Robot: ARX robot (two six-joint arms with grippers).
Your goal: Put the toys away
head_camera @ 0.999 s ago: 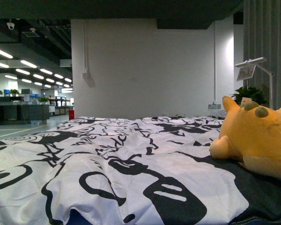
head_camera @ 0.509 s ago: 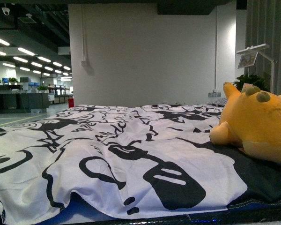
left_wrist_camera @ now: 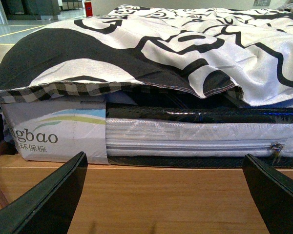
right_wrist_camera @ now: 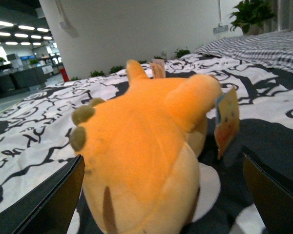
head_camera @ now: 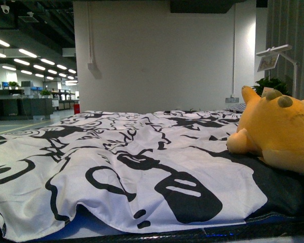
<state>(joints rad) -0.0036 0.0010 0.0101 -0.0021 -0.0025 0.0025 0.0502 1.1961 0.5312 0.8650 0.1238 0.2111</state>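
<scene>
An orange-yellow plush toy (head_camera: 281, 131) lies on the black-and-white patterned bedspread (head_camera: 142, 167) at the right of the front view. The right wrist view shows the plush toy (right_wrist_camera: 146, 151) up close, with a paper tag (right_wrist_camera: 226, 122) on its side. My right gripper (right_wrist_camera: 161, 200) is open, its two dark fingers (right_wrist_camera: 44, 204) spread on either side of the toy's near end without pressing it. My left gripper (left_wrist_camera: 163, 195) is open over a wooden board (left_wrist_camera: 161, 200), facing the mattress side (left_wrist_camera: 195, 139); nothing lies between its fingers. Neither arm shows in the front view.
The bedspread hangs over the mattress edge (left_wrist_camera: 136, 83). A labelled white wrapper (left_wrist_camera: 53, 131) covers part of the mattress side. A striped pillow (right_wrist_camera: 263, 46) lies behind the toy. A white wall (head_camera: 157, 55), a potted plant (head_camera: 273, 86) and a lamp arm (head_camera: 278, 53) stand beyond the bed.
The front view has shifted upward: the bedspread's front hem and the dark mattress edge now show at the bottom. The plush toy stays in place on the bed.
</scene>
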